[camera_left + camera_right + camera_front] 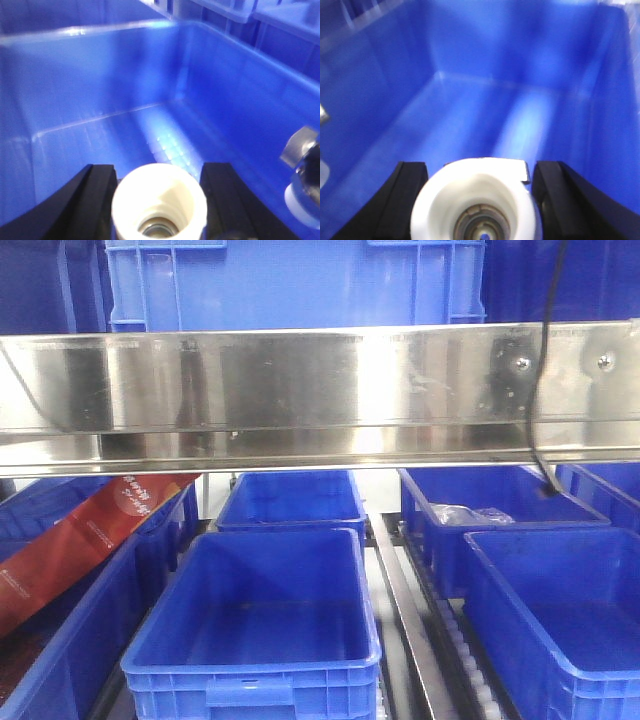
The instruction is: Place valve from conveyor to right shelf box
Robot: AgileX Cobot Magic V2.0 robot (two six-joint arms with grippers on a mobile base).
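Note:
In the left wrist view my left gripper (159,170) is shut on a white valve (159,205). Its open threaded end faces the camera and a black finger (97,200) presses each side. It hangs inside a blue box (100,80), above the bare floor. In the right wrist view my right gripper (480,165) is shut on a second white valve (477,205), also held over the floor of a blue box (520,65). Neither gripper shows in the front view. Roller conveyor tracks are in view.
A metal and white part (302,172) shows at the right edge of the left wrist view. The front view shows a steel shelf beam (320,390), several blue boxes (260,620) below on roller tracks, one with a clear bag (470,513), and a red carton (80,540) at left.

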